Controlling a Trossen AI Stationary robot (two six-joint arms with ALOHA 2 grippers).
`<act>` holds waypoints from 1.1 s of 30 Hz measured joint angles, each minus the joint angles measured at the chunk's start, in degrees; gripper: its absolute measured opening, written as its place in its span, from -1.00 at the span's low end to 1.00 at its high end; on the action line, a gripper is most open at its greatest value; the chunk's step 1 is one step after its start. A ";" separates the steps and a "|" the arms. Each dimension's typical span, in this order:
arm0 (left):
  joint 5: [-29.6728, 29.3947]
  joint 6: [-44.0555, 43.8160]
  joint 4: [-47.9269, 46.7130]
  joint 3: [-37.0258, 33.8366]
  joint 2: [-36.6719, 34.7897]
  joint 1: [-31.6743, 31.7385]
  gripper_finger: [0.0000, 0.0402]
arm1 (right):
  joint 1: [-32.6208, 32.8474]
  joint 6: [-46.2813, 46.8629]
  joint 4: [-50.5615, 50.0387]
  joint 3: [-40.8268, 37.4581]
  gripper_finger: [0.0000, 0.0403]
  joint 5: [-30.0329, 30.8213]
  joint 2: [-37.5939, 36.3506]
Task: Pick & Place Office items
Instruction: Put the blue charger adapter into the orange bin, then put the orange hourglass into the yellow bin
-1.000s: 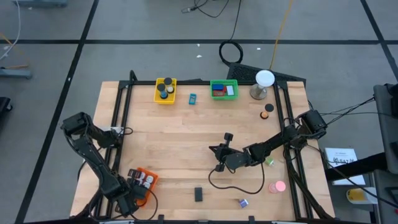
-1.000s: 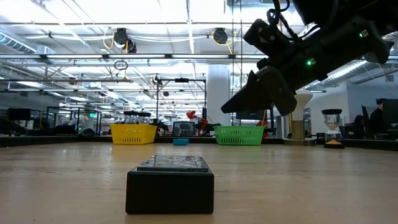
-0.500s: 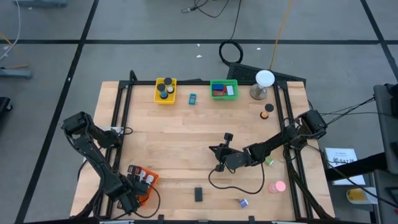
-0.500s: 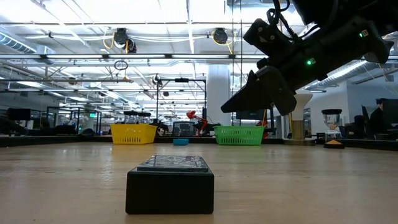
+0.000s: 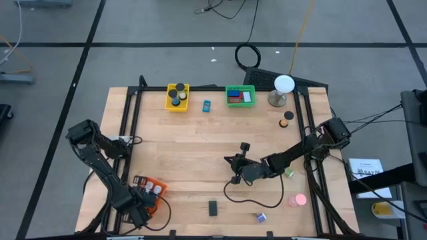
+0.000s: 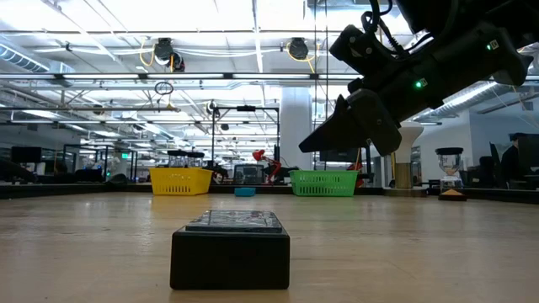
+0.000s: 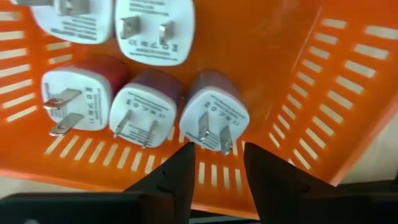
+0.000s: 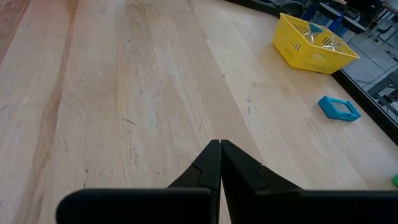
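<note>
Five white plugs (image 7: 211,118) lie in the orange basket (image 7: 292,81) just beyond the left gripper (image 7: 219,168), fingers apart, empty; right gripper (image 8: 220,163) waits mid-table, pinched together.

The scene was bright and evenly lit from ceiling lamps (image 6: 164,52), which glared white in the low view. Shadows on the wooden table (image 5: 200,153) were soft and short. The orange basket (image 7: 273,74) looked slightly blurred, perhaps from closeness, and the far room was out of focus
</note>
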 joint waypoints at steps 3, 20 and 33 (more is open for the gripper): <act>1.04 0.00 0.00 0.00 0.00 0.00 -0.39 | 0.00 0.00 0.07 0.00 -0.98 -0.04 0.00; -12.88 0.11 0.78 3.37 -9.88 0.08 -0.52 | 0.00 0.20 0.46 0.00 -0.98 -2.95 0.04; -22.28 39.13 61.98 -23.40 -24.93 13.79 -0.52 | 1.88 2.25 -1.54 0.00 -0.98 -2.87 -1.76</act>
